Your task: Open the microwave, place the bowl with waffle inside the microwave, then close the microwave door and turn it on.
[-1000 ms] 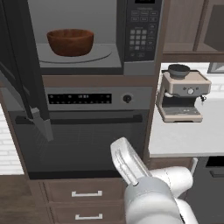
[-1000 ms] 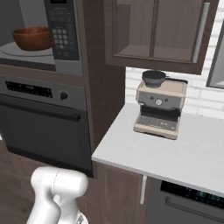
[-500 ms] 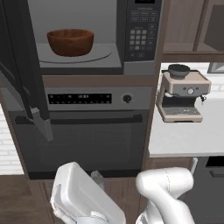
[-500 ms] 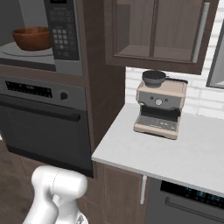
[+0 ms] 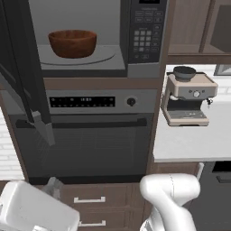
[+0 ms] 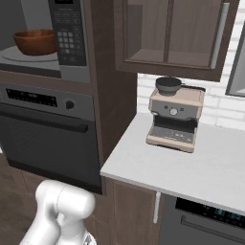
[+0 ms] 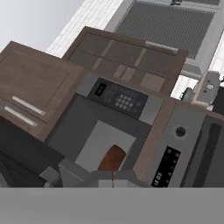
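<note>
Bowl with waffle sits in the microwave, so next my pinched-together, empty pincer swings the microwave door closed.

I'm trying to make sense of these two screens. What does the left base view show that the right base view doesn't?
Left base view alone: the open microwave door swung out at left, and drawer fronts below the oven. Right base view alone: the glass-front wall cabinet's long handle and the side panel of the tall oven cabinet. Both: the bowl in the microwave, the oven, the coffee machine.
</note>
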